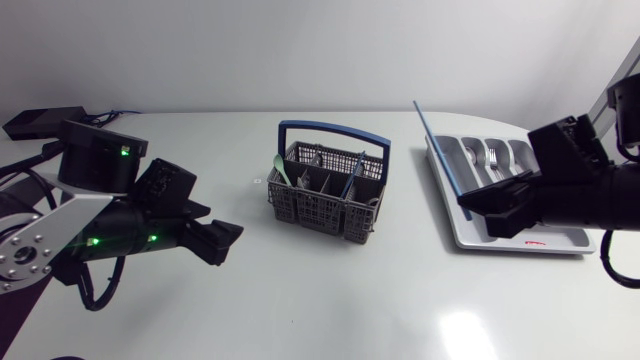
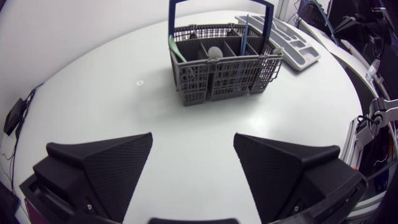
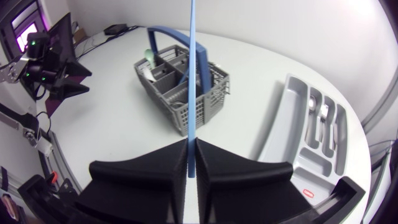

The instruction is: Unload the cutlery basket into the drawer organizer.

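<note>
1. The right gripper (image 3: 191, 146) is clenched on the low end of a thin blue stick (image 3: 191, 74). It is to the right of the cutlery basket (image 1: 320, 210), by the drawer organizer (image 1: 560, 238).
2. The stick looks light, stiff and smooth. Held at one end it may swing or slip, so I judge a hold nearer the middle would be steadier.
3. The left gripper (image 2: 193, 146) is released and holds nothing. It is well apart from the cutlery basket, on its left side, and points at it.
4. The pieces in the cutlery basket stand upright, so their tops are the place to pinch them.
</note>
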Robot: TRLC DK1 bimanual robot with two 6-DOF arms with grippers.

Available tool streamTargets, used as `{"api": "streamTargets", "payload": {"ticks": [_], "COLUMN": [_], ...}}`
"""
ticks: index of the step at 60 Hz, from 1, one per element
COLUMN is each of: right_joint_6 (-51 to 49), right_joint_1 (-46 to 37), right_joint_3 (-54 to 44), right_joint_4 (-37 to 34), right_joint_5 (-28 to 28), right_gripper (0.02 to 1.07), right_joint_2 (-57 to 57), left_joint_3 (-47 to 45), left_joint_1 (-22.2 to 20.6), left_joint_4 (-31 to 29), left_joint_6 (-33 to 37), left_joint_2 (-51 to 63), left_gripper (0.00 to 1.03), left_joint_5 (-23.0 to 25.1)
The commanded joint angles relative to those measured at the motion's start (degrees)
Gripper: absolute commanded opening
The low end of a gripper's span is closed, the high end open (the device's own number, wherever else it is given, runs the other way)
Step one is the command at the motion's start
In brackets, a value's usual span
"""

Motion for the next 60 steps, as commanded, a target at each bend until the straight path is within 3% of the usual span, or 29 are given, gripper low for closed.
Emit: {"api": "streamTargets", "payload": {"ticks": [1, 19, 33, 47, 52, 60], "right_joint_6": [-0.9, 1.3, 2.6, 4.2, 4.4, 4.6], "right_joint_1": [-5.7, -19.0, -20.0, -19.2, -18.7, -18.3], "right_joint_3": [-3.0, -0.6, 5.3, 12.2, 13.7, 13.8], "right_joint_4": [2.3, 10.8, 14.5, 16.0, 16.1, 15.9], "right_joint_5": [-0.8, 0.6, 4.2, 7.6, 8.6, 10.2], "right_gripper": [0.08, 0.08, 0.09, 0.12, 0.26, 0.78], "right_joint_2": [0.0, 17.3, 34.4, 47.7, 50.6, 51.1], "left_joint_3": [3.2, 13.9, 21.0, 25.8, 27.1, 29.4], "left_joint_1": [-1.4, -6.0, -10.6, -12.9, -13.7, -14.9], "left_joint_4": [1.2, 1.2, 3.3, 7.8, 9.4, 12.1], "left_joint_6": [0.4, 0.4, 0.1, -0.4, -0.6, -0.7], "left_joint_2": [2.8, 14.0, 22.7, 28.9, 31.4, 35.5], "left_gripper": [0.91, 0.87, 0.85, 0.8, 0.78, 0.75], "left_joint_5": [0.6, -0.6, -4.6, -4.7, -4.7, -4.7]}}
